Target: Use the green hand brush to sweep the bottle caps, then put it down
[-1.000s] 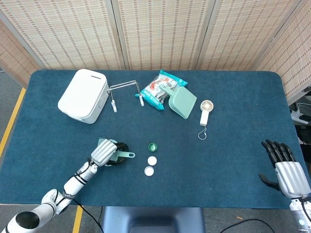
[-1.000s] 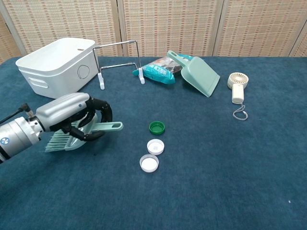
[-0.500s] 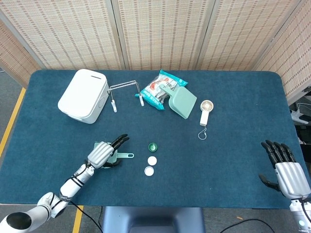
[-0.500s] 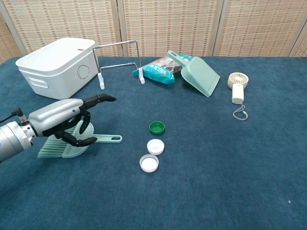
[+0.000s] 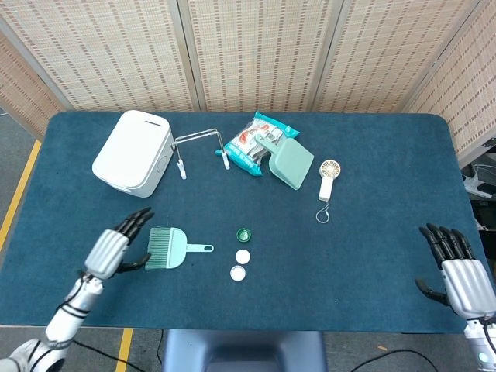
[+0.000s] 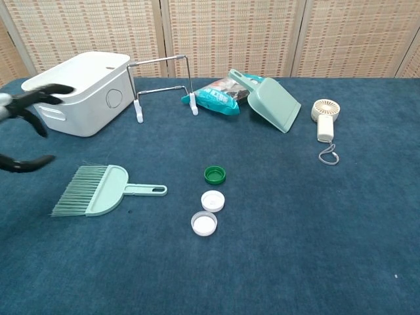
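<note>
Left hand (image 5: 108,249) — fingers spread, holding nothing — sits just left of the brush (image 5: 167,248), which lies flat on the table (image 5: 372,194), handle toward the three caps (image 5: 242,256). Far right, the right hand (image 5: 459,273) is likewise released, empty.

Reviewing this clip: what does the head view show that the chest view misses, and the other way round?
Only the head view shows the right hand, open at the table's near right edge, and the whole left hand. Only the chest view shows the white bin's side handle. Both show the green hand brush lying flat, apart from the left hand, three bottle caps, dustpan and fan.
</note>
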{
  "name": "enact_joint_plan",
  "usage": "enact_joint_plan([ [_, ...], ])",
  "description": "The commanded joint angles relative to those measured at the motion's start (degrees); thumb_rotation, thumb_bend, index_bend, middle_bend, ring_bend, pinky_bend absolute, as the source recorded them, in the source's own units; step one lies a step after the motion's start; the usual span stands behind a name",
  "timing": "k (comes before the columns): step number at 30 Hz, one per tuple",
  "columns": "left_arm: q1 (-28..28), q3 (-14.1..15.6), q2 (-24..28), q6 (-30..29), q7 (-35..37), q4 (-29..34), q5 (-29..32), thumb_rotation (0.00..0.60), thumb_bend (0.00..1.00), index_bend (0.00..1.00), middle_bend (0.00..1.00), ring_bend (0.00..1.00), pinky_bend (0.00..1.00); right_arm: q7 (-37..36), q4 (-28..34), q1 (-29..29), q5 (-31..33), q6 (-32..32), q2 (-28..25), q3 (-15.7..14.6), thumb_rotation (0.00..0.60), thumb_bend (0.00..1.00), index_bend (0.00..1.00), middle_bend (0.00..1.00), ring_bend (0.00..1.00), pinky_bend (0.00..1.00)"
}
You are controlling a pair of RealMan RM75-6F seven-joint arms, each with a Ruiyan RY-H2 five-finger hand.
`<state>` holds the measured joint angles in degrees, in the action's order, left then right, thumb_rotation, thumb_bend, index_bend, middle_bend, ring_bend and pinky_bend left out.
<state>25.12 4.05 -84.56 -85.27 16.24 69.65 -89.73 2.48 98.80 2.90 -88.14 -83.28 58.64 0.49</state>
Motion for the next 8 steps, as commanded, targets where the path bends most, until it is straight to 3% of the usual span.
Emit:
enact_joint_plan([
  [1,-11.82,1.02,9.00,-10.18,-12.60,10.68,6.29,0.600,0.36,0.00,0.00,0.00,0.09,1.33,0.48,0.18,0.40,0.70,0.25,-0.12,0.600,0.18,0.00,0.02,0.00,0.00],
  [3,-13.10,1.43,10.77,-10.48,-16.01,13.27,6.43,0.600,0.37,0.00,0.00,0.00,0.07,2.35,0.82,0.27,0.57,1.00,0.43,-0.18,0.600,0.18,0.00,0.01,0.00,0.00],
  [8,-13.30,1.30,12.38,-7.33,-16.12,15.52,5.93,0.600,0.37,0.00,0.00,0.00,0.05,4.17,2.06,0.05,1.00,1.04,0.32,-0.34,0.600,0.18,0.00,0.00,0.00,0.00],
])
